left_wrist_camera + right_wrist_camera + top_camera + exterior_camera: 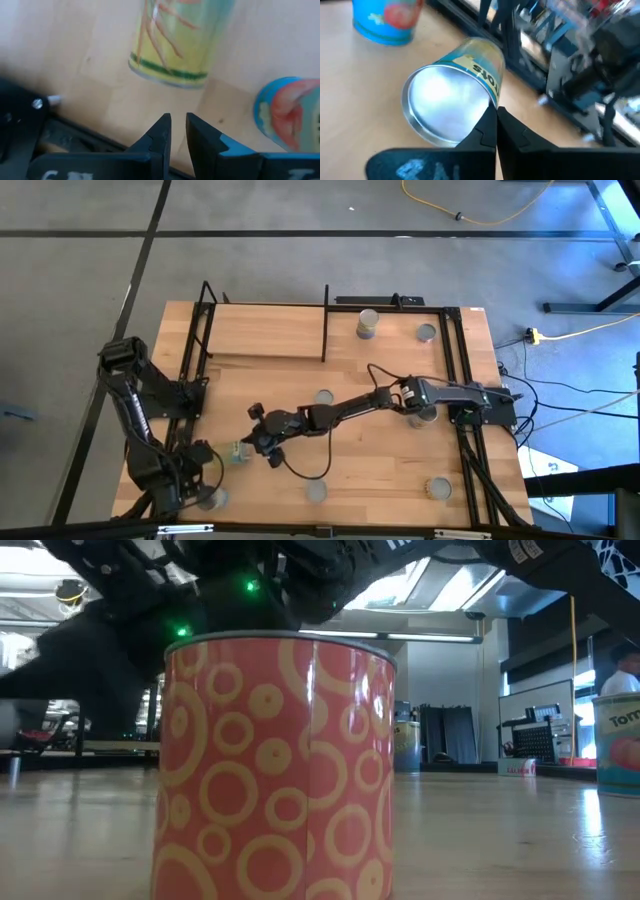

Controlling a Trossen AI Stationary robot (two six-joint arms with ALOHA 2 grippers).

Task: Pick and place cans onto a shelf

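Note:
A yellow-green carrot can [452, 100] is tilted at my right gripper near the table's left front, its silver top facing my right arm; it also shows in the left wrist view [175, 40] and from above [238, 452]. My right gripper [496, 112], reaching across the table [252, 446], is shut with its tips at this can's top rim. My left gripper [178, 120] hangs over the wood just beside the can [200, 454], with only a narrow gap between its fingers and nothing in it. A blue can [385, 20] stands upright close by. Two cans [368, 323] [427, 333] stand at the far side by the shelf [265, 330]. My right gripper's shut fingertips lie at the rim of the carrot can's silver top [490, 102], on the side nearest the fingers. They come at it nearly level from the table's right. I cannot tell whether they pinch the rim or only rest against it.
An orange-red can with tan rings [280, 770] fills the low view, with a blue can [620, 740] to its right. More cans stand on the tabletop [323, 397] [317, 492] [438, 488]. Black shelf rods [325, 320] rise at the far side, and a cable loops under my right arm.

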